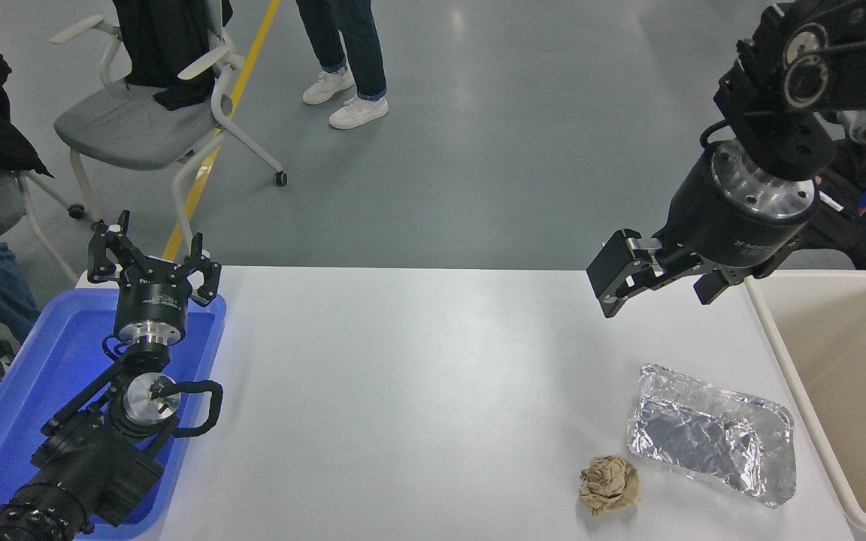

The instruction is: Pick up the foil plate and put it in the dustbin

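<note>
The foil plate [711,434], shiny and crinkled, lies flat on the white table [418,391] at the right front, next to the dustbin. The dustbin [797,376] is a cream bin at the table's right edge, partly cut off by the picture. My right gripper [658,289] hangs open and empty above the table's far right part, well above and behind the foil plate. My left gripper [153,259] is open and parked at the lower left, over a blue tray.
A crumpled brown paper ball [610,485] lies just left of the foil plate. The blue tray [4,421] sits at the table's left edge. A chair [140,120] and a person's legs [343,52] are beyond the table, with another person at the far left.
</note>
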Available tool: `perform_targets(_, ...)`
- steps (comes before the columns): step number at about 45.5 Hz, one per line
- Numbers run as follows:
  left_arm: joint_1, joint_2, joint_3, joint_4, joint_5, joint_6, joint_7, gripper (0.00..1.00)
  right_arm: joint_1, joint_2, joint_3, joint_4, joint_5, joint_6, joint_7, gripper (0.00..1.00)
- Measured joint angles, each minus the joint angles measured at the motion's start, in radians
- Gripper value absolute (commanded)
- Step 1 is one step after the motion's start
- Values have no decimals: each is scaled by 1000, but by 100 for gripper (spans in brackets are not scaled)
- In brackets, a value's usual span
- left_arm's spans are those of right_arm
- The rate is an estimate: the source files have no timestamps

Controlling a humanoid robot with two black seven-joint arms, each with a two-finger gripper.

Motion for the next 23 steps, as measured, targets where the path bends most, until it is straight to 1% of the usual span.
perform_targets(23, 0, 0, 0, 0, 0, 0, 0, 99, -118, 0, 25, -67, -31, -15, 0, 100)
